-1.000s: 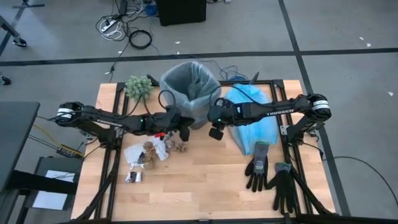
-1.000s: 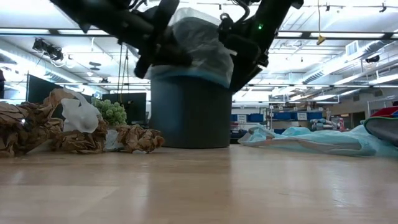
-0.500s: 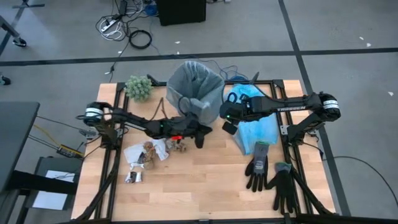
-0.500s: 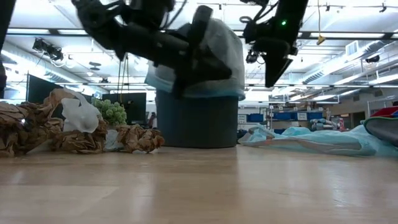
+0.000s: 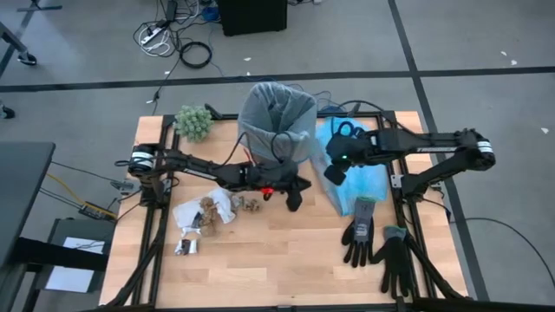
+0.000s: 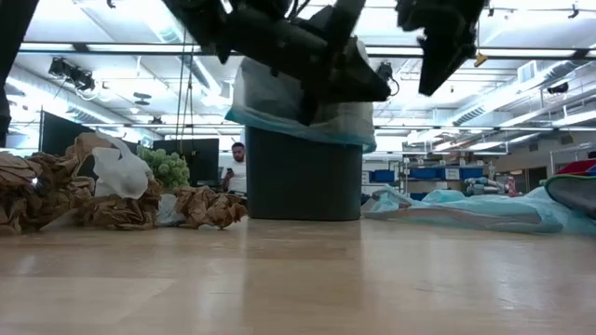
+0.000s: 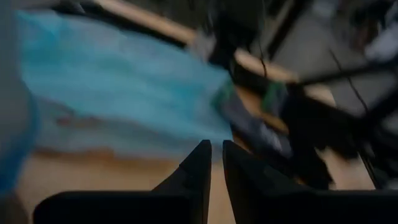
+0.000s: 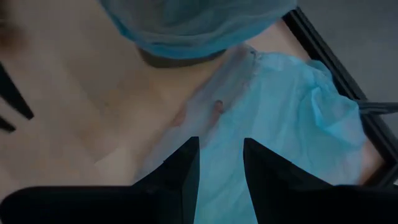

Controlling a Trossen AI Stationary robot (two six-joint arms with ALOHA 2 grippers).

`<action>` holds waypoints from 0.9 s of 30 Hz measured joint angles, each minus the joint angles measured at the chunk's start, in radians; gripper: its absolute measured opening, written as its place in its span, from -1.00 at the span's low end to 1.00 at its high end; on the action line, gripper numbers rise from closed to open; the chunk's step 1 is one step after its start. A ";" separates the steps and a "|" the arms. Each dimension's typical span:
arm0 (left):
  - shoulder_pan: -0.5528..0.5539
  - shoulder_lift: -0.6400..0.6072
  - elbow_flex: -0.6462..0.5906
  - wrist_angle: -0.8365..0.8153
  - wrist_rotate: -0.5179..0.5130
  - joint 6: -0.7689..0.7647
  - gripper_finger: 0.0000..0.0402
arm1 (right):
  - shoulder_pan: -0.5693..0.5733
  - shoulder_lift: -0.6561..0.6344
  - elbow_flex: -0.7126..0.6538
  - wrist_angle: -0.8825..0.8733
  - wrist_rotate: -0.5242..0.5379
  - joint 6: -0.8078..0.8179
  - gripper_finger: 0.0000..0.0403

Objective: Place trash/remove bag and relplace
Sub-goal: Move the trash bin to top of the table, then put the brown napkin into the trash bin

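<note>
Looking straight down, the black bin (image 5: 276,130) with the grey-white bag (image 5: 279,111) lining it now stands further right along the table's far edge than a second ago, just beside the light-blue plastic bag (image 5: 355,173). The left gripper (image 5: 293,192) has travelled right with it and now hangs near the bin's front, its fingers almost together and holding nothing. The right gripper (image 5: 334,171) has drawn back to the right, over the blue bag, with a clear gap between its fingers and nothing in them. The bag's mouth faces straight up and its long axis is upright. The trash (image 5: 208,212) lies in a loose heap left of centre, with a small silver piece (image 5: 185,247) nearer the front edge. A green fuzzy clump (image 5: 193,121) sits at the far left, and two black gloves (image 5: 377,243) lie at the near right.

From table height, the bin (image 6: 303,172) has shifted right of where it stood; the bag (image 6: 298,107) folds over its rim and bulges above it. Brown and white trash (image 6: 112,195) is piled at left. A person (image 6: 237,167) stands in the room behind.

The left wrist view shows its own two fingers (image 7: 198,171) nearly touching, over the blue bag (image 7: 124,87).

The right wrist view shows parted fingers (image 8: 185,165) above the blue bag (image 8: 273,124), with the bag-covered bin rim (image 8: 193,25) beyond.
</note>
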 joint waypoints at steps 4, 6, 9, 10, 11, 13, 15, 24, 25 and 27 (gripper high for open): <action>-0.005 -0.068 0.004 -0.239 0.103 0.000 -0.75 | 0.024 -0.028 0.000 0.054 -0.094 -0.009 -0.45; -0.009 -0.108 0.004 -0.369 0.118 0.005 -0.75 | 0.034 -0.018 0.000 0.094 -0.126 -0.003 -0.45; -0.022 -0.179 0.004 -0.537 0.106 0.055 -0.75 | 0.058 0.025 0.000 0.162 -0.143 -0.028 -0.45; -0.026 -0.200 0.004 -0.577 0.096 0.064 -0.75 | 0.066 0.044 0.000 0.179 -0.147 -0.043 -0.45; -0.031 -0.226 0.004 -0.612 0.093 0.074 -0.75 | 0.075 0.065 0.000 0.198 -0.147 -0.059 -0.45; -0.038 -0.270 0.004 -0.686 0.084 0.077 -0.75 | 0.090 0.107 0.000 0.241 -0.157 -0.090 -0.45; -0.046 -0.321 0.004 -0.763 0.076 0.069 -0.75 | 0.103 0.149 0.000 0.281 -0.180 -0.132 -0.45; -0.126 -0.540 0.003 -1.127 -0.157 -0.050 -0.75 | 0.143 0.365 0.000 0.541 -0.242 -0.359 -0.45; -0.136 -0.552 0.004 -1.171 -0.194 -0.061 -0.75 | 0.147 0.389 0.000 0.571 -0.242 -0.393 -0.45; -0.144 -0.560 0.003 -1.269 -0.243 -0.085 -0.75 | 0.155 0.438 0.011 0.613 -0.241 -0.467 -0.45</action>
